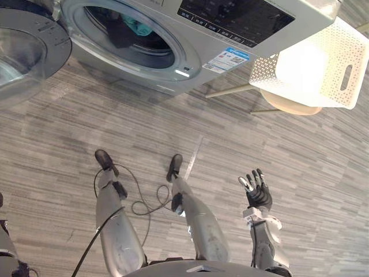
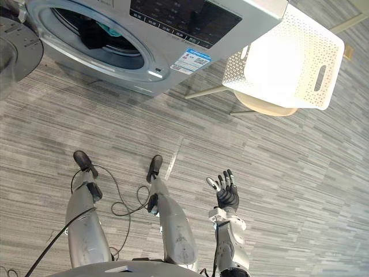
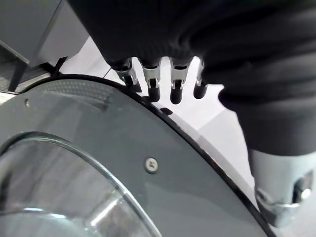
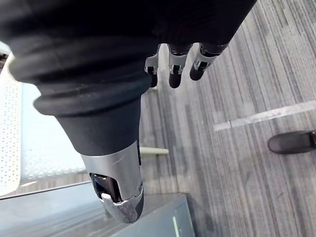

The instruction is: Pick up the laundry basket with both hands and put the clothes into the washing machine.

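The white perforated laundry basket (image 1: 314, 63) rests tilted on a pale chair (image 1: 288, 104) right of the silver washing machine (image 1: 190, 52); I cannot see any clothes in it. Dark and teal clothes (image 1: 124, 29) lie inside the open drum. My right hand (image 1: 256, 187) hovers low over the floor, well short of the basket, open with fingers straight (image 4: 173, 74) and holding nothing. My left hand (image 3: 158, 86) is open too, its fingers (image 3: 175, 91) just above the rim of the washer's round door (image 3: 98, 148).
The washer door (image 1: 23, 46) hangs swung open at the far left, glass bowl facing up. Grey striped wood floor (image 1: 288, 173) stretches between me and the machine. The basket's white wall (image 4: 19, 138) shows beside the machine's front.
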